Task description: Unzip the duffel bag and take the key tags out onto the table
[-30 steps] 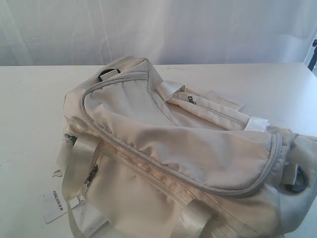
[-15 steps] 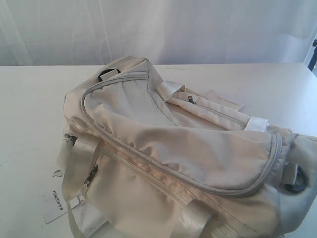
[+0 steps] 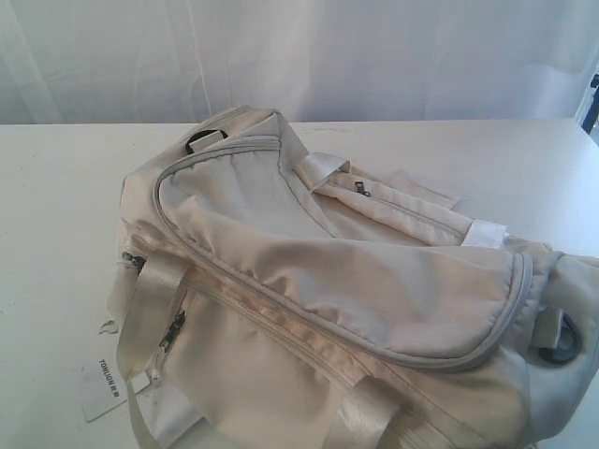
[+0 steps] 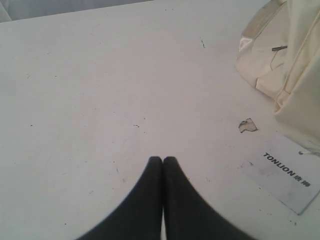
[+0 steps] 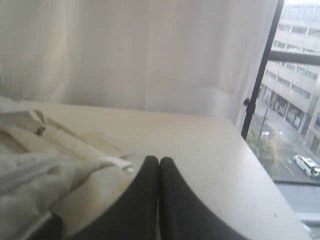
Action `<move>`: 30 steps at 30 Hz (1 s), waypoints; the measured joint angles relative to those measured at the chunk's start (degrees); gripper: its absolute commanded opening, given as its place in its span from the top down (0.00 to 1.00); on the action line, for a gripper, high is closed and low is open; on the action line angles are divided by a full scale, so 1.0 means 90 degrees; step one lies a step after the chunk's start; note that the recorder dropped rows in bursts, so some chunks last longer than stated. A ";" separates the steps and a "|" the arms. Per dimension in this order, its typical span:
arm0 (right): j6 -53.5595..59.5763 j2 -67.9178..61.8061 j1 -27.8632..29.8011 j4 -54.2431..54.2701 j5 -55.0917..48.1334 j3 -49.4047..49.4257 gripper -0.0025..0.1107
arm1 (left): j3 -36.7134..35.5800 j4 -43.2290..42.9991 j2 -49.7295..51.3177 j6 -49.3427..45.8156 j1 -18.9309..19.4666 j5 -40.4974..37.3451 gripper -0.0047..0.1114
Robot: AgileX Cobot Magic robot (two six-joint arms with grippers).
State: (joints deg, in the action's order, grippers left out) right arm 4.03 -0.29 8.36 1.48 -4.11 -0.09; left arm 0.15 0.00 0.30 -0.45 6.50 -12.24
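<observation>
Exterior view shows the duffel bag [image 3: 346,290] lying seemingly zipped on the table [image 3: 56,206], key tags unseen, unzipping not begun; left gripper [image 4: 163,160] and right gripper [image 5: 159,160], both closed on nothing, must next reach its grey zipper [image 3: 440,363].

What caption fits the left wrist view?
Shut left claw over the white table, with a corner of the duffel bag and a TONLION label nearby.

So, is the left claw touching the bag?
Apart. The left wrist view shows bare table between the left gripper and the duffel bag.
</observation>
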 measured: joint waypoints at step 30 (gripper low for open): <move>-0.0040 0.0000 0.0000 0.0000 0.0936 0.0000 0.98 | 0.0000 0.0000 0.0000 0.0000 0.0000 0.0476 0.96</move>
State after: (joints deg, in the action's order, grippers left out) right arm 3.68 -0.29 8.36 1.48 4.31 -0.09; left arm 0.15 0.00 0.30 -0.45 6.50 -7.95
